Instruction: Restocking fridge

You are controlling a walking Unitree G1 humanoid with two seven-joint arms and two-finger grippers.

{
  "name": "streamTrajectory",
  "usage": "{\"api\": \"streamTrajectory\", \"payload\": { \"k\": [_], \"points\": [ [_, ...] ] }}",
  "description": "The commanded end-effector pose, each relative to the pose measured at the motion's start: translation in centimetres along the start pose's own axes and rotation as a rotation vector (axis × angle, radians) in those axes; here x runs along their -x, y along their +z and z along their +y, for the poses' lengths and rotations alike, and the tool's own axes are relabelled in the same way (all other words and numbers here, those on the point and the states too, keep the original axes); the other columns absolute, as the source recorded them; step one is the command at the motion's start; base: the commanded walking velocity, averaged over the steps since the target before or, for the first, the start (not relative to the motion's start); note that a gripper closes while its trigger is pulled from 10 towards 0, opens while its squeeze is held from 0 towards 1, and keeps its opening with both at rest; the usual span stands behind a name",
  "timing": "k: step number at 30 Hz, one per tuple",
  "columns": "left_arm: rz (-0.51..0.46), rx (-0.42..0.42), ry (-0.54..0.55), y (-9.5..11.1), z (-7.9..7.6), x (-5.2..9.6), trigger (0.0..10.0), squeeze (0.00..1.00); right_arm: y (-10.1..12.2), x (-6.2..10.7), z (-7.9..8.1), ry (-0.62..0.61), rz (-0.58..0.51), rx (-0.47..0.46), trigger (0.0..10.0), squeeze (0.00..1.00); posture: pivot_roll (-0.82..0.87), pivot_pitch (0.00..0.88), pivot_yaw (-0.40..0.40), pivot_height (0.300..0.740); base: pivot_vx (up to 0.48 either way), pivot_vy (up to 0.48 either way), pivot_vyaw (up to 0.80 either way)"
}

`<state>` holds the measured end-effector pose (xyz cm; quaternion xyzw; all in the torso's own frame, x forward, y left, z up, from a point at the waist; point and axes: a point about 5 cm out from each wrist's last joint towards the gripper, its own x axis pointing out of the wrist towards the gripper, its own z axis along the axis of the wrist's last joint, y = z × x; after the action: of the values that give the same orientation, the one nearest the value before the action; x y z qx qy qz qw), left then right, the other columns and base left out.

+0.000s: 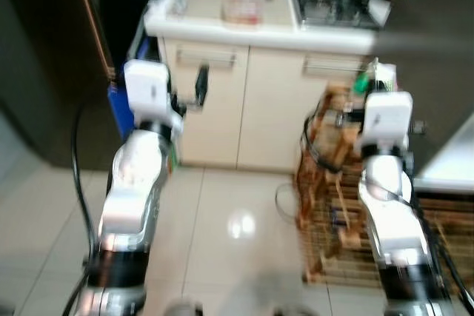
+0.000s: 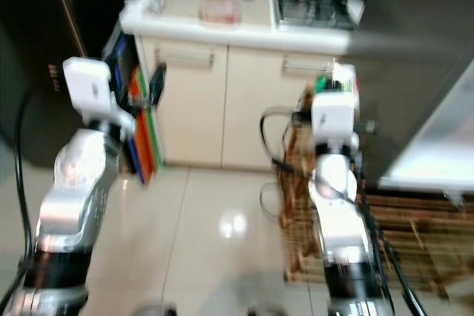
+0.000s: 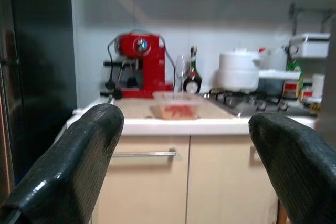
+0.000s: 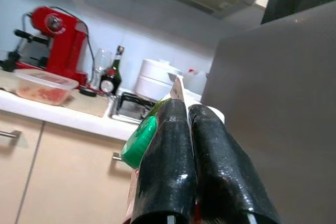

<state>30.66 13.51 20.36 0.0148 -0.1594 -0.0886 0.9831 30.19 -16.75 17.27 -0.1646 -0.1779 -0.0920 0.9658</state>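
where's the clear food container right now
The clear food container sits on the counter ahead of the robot, in front of the red coffee machine and left of the stove.

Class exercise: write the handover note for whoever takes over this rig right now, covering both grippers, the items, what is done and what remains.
Left gripper: open, empty, raised toward the cream counter cabinet.
Right gripper: shut on a white carton with a green screw cap.
Clear plastic food container with reddish contents: on the counter beside the red espresso machine.
Done: carton picked up.
Left: carry it into the fridge; the container probably follows.
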Motion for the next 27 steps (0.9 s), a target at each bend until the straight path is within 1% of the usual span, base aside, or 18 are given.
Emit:
{"api": "streamTrajectory", "payload": {
  "k": [1, 3, 8, 9, 10, 21, 27],
  "points": [
    [-0.022, 0.017, -0.038, 0.5, -0.9, 0.0, 10.0, 0.0, 0.0, -0.2, -0.3, -0.002, 0.003, -0.003, 10.0, 0.0, 0.0, 0.0, -0.016, 0.726, 0.0, -0.458, 0.0],
    [-0.027, 0.018, -0.051, 0.6, -1.3, 0.0, 10.0, 0.0, -0.1, -0.2, 0.0, 0.012, 0.011, -0.014, 10.0, 0.0, 0.0, 0.0, -0.016, 0.726, 0.0, -0.458, 0.0],
    [-0.032, 0.018, -0.062, 0.7, -1.3, 0.0, 10.0, 0.0, -0.5, -0.2, 0.2, 0.027, 0.032, -0.03, 10.0, 0.0, 0.0, 0.0, -0.017, 0.726, 0.0, -0.455, 0.0],
    [-0.03, 0.025, -0.06, 0.7, -1.3, 0.0, 10.0, 0.0, -0.8, -0.1, 0.1, 0.024, 0.055, -0.042, 10.0, 0.0, 0.0, 0.0, -0.017, 0.726, 0.0, -0.454, 0.0],
    [-0.023, 0.054, -0.05, 0.6, -1.1, -0.1, 10.0, 0.0, -1.1, -0.1, 0.0, 0.016, 0.08, -0.062, 10.0, 0.0, 0.0, 0.0, -0.018, 0.726, 0.0, -0.454, 0.0],
    [-0.044, 0.045, -0.078, 0.9, -1.6, -0.3, 10.0, 0.0, -1.1, -0.2, 0.0, 0.032, 0.067, -0.058, 10.0, 0.0, -0.01, 0.0, -0.018, 0.726, 0.0, -0.454, 0.0],
    [-0.05, 0.053, -0.095, 1.0, -1.8, -0.3, 10.0, 0.0, -1.2, 0.1, 0.2, 0.045, 0.068, -0.056, 10.0, 0.0, -0.01, 0.0, -0.014, 0.726, 0.0, -0.456, 0.0]
  ]
}}
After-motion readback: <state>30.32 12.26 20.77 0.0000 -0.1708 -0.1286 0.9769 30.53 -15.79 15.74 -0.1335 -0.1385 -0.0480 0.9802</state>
